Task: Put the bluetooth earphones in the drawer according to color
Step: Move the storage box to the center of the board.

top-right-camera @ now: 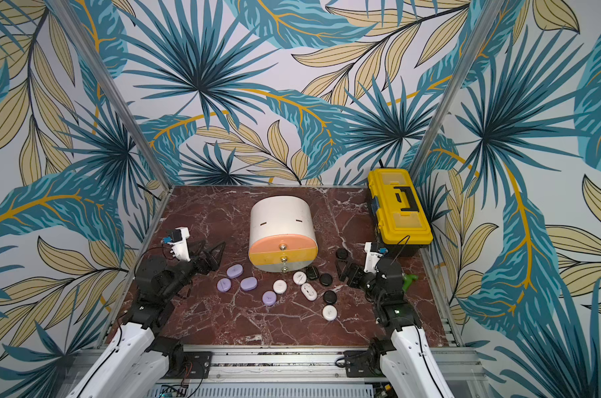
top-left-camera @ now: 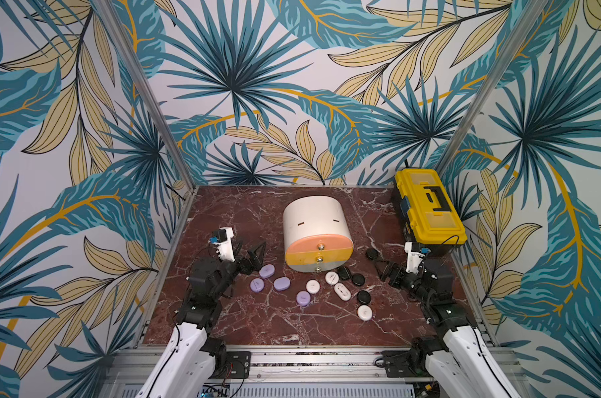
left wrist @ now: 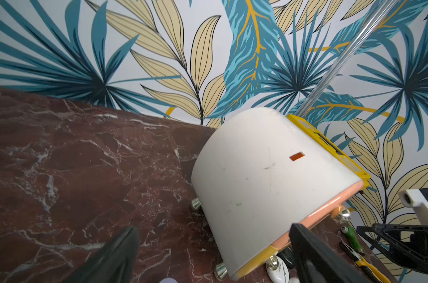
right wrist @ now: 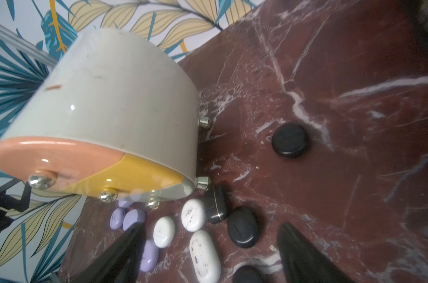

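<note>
Right claw (top-left-camera: 380, 272) hangs empty, fingers (right wrist: 124, 247) well apart, toward the table's (top-left-camera: 257, 327) right edge; the black earphones (top-left-camera: 357, 279) lie just inward of it, the white earphones (top-left-camera: 312, 286) beyond them toward the middle. Left claw (top-left-camera: 252, 246), spread wide and empty, sits nearer the lilac earphones (top-left-camera: 267, 271). I judge the drawer (top-left-camera: 312, 220), mid-table with knobs (top-left-camera: 321, 246) facing the front edge and every front shut, needs opening first.
</note>
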`<state>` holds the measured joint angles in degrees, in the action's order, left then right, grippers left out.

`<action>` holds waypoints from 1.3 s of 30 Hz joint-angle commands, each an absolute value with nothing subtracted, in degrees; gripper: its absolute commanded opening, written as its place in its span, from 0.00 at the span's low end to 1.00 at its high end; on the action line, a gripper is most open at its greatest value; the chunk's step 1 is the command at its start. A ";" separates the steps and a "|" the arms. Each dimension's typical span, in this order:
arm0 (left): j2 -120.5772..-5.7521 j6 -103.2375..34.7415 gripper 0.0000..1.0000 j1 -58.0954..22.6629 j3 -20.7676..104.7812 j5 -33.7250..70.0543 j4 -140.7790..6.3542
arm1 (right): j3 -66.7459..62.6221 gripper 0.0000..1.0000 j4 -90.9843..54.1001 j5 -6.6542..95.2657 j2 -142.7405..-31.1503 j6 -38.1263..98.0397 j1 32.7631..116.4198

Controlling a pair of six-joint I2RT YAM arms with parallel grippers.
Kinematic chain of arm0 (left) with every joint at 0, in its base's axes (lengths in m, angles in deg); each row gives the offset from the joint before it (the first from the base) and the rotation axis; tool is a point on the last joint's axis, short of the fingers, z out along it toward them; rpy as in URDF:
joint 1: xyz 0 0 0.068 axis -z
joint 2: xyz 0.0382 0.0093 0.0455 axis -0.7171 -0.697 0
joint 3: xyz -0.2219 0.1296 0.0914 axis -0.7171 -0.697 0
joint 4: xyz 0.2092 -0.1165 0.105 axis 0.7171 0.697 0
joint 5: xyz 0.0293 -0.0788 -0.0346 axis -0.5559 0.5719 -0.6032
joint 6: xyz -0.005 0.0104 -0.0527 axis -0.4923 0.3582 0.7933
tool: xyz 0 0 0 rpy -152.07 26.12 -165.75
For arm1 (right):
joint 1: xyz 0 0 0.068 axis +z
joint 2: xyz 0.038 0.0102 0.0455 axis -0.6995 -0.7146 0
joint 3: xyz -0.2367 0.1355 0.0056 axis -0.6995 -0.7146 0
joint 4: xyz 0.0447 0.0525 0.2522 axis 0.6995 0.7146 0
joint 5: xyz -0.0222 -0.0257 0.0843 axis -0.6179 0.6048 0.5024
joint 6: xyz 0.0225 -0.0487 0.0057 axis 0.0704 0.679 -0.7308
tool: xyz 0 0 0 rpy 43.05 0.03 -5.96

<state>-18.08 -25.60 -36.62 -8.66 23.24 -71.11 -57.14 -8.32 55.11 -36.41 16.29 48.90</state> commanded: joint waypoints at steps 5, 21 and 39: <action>-22.06 -17.57 1.00 -36.63 -12.24 21.15 -76.89 | -59.41 0.78 -18.04 64.44 -44.54 12.04 51.22; -24.79 -16.71 1.00 -36.62 -13.77 24.47 -81.42 | -44.53 0.68 -21.21 45.24 -62.57 14.40 72.99; -25.96 -16.13 1.00 -36.50 -14.84 27.31 -84.70 | -26.56 0.69 -24.84 37.20 -82.12 14.03 79.11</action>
